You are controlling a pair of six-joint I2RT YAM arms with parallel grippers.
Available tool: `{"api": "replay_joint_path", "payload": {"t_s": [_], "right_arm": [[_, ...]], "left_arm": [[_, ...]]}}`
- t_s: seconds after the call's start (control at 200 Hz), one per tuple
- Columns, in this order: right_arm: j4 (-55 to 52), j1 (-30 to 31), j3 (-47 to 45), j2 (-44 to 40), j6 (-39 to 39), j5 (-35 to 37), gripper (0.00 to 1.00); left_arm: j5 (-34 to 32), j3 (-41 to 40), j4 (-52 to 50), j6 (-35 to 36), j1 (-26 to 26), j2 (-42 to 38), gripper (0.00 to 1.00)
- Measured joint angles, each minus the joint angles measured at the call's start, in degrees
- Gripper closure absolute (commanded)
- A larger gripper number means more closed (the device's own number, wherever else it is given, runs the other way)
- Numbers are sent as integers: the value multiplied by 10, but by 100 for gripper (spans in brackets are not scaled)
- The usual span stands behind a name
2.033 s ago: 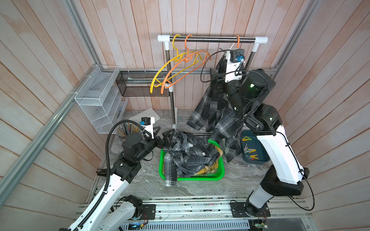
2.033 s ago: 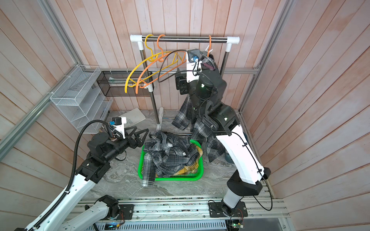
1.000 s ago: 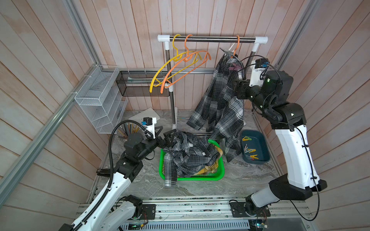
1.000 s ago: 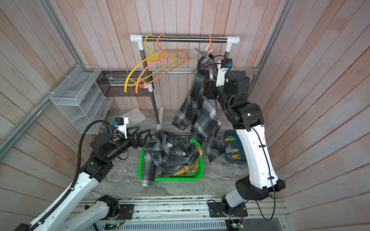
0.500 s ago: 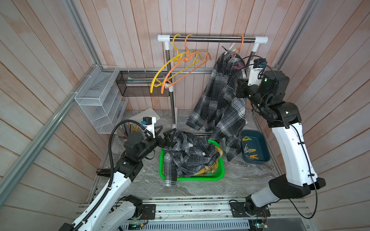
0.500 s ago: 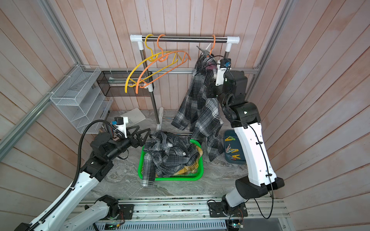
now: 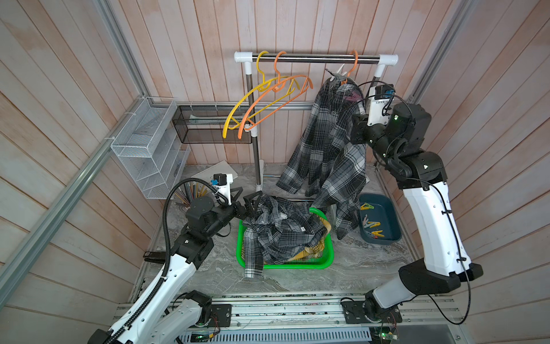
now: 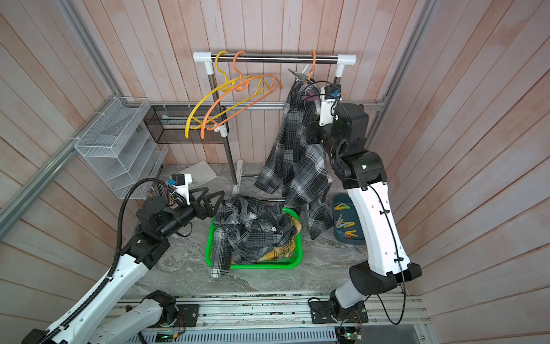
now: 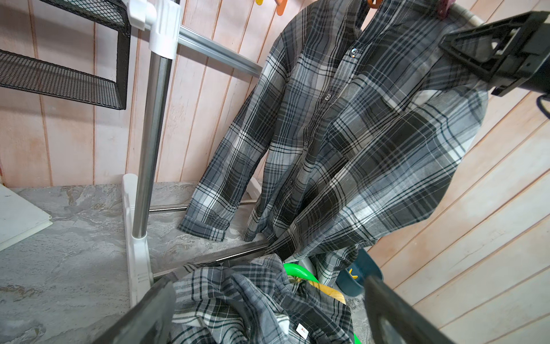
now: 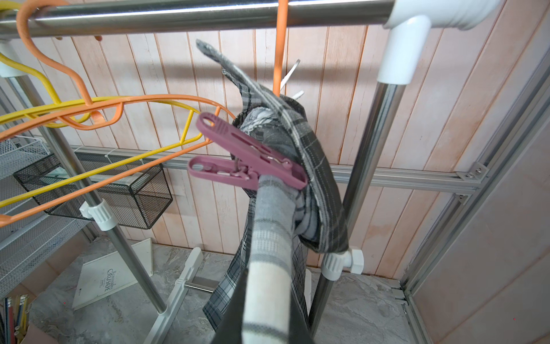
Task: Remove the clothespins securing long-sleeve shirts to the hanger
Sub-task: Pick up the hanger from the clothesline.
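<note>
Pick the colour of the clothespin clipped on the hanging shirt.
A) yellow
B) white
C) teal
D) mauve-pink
D: in the right wrist view, the clothespin clamped on the hanging shirt is mauve-pink.

Soft, even light fell from above. The steel rail [image 10: 178, 15] carried glare and cast a faint shadow on the wall planks [image 10: 178, 62]. Both top views bowed at the edges. Close to the wrist lenses, the fingers [image 9: 143, 315] of the left gripper [image 9: 269, 281] and the hanging shirt [image 10: 268, 268] were blurred.
</note>
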Motion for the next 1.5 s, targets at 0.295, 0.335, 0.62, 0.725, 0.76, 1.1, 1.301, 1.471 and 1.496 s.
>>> {"api": "replay_joint_path", "payload": {"t_s": [0.295,0.335,0.62,0.725,0.76,1.1,1.301,1.471,1.496], "right_arm": [[16,0,9,3,-14,-12,100],[18,0,9,3,-15,-13,100],[37,0,-20,-14,-20,-20,100],[53,0,-59,-38,-21,-22,100],[58,0,-70,-45,-21,-22,100],[84,0,-46,-32,-40,-26,100],[85,0,-21,-17,-42,-44,100],[108,0,-80,-49,-42,-67,100],[114,0,-97,-58,-42,-71,100]], "left_arm": [[1,0,6,-5,0,4,0],[2,0,8,-5,0,4,0],[6,0,13,-9,0,12,0],[11,0,16,-10,0,15,0],[12,0,17,-10,0,16,0],[14,0,21,-11,0,16,0],[15,0,21,-11,1,16,0],[15,0,21,-11,2,21,0],[15,0,22,-11,2,22,0]]}}
